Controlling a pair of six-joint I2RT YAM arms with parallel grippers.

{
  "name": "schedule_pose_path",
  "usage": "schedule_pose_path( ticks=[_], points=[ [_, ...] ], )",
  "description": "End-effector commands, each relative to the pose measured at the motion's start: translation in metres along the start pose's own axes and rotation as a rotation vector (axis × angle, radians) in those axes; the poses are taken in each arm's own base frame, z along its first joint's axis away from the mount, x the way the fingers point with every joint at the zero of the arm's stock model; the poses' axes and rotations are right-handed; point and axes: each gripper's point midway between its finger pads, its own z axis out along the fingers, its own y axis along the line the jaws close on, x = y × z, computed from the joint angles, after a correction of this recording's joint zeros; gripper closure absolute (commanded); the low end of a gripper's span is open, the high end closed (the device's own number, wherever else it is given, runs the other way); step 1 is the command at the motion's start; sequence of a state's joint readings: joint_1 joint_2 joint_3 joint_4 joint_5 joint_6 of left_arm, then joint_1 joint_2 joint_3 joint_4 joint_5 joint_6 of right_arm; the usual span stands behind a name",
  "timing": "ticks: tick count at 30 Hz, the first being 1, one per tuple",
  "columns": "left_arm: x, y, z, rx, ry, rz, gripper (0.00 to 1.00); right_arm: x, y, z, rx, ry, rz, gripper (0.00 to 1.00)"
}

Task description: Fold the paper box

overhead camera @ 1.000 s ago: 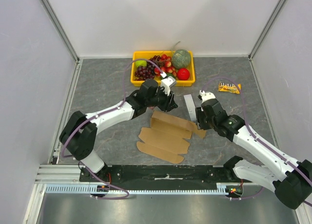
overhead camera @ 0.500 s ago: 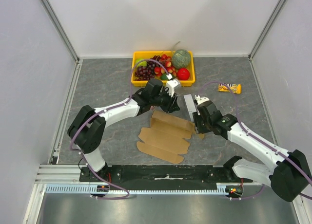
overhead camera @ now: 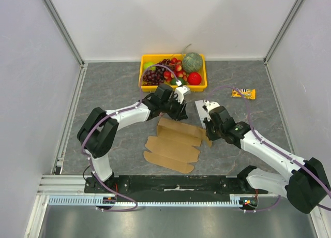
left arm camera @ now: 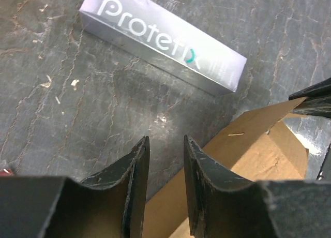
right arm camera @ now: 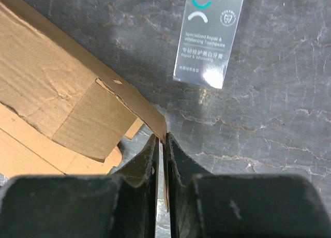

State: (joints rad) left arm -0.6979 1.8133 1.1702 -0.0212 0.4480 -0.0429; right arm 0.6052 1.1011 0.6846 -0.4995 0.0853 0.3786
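The paper box (overhead camera: 173, 142) is a brown cardboard die-cut sheet lying mostly flat in the middle of the table, its far panel raised upright. My right gripper (right arm camera: 163, 138) is shut on the raised panel's right corner (right arm camera: 155, 121); in the top view it (overhead camera: 209, 128) is at the sheet's right end. My left gripper (left arm camera: 165, 145) is open, its fingers straddling the far edge of the raised panel (left arm camera: 248, 139) without closing on it; in the top view it (overhead camera: 178, 114) sits at the sheet's far side.
A silver toothpaste carton (overhead camera: 200, 113) lies just beyond the sheet, between the two grippers, and shows in both wrist views (left arm camera: 163, 41) (right arm camera: 209, 36). A yellow fruit tray (overhead camera: 147, 85) stands at the back. A snack bar (overhead camera: 243, 93) lies at the right.
My right gripper has closed on the far panel's right corner. My left gripper has moved a little toward the panel's far edge. The sheet has shifted slightly left.
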Motion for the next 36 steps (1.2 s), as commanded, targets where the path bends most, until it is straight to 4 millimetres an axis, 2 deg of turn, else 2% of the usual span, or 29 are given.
schedule_pose_path(
  ticks=[1, 8, 17, 21, 24, 31, 36],
  points=[
    [-0.009, 0.009, -0.003, -0.025, -0.010, -0.004, 0.62, -0.025, 0.005, 0.002, -0.017, -0.087, -0.016, 0.85],
    [0.004, 0.019, -0.016, -0.118, 0.019, -0.066, 0.63, -0.048, 0.006, 0.011, 0.014, -0.117, 0.034, 0.84],
    [0.025, 0.029, -0.038, -0.219, 0.038, -0.112, 0.63, -0.072, 0.010, 0.026, 0.004, -0.162, -0.084, 0.83],
    [0.028, 0.036, -0.055, -0.292, 0.025, -0.133, 0.63, -0.085, 0.012, 0.027, -0.004, -0.203, -0.133, 0.83],
    [0.027, 0.040, -0.068, -0.344, 0.008, -0.143, 0.63, -0.092, 0.020, 0.030, -0.039, -0.222, -0.161, 0.82],
    [0.022, 0.045, -0.102, -0.455, -0.051, -0.155, 0.62, -0.089, 0.034, 0.043, -0.119, -0.225, -0.193, 0.82],
    [0.003, 0.026, -0.122, -0.400, -0.181, -0.122, 0.57, -0.087, 0.033, 0.044, -0.117, -0.230, -0.199, 0.81]
  ],
)
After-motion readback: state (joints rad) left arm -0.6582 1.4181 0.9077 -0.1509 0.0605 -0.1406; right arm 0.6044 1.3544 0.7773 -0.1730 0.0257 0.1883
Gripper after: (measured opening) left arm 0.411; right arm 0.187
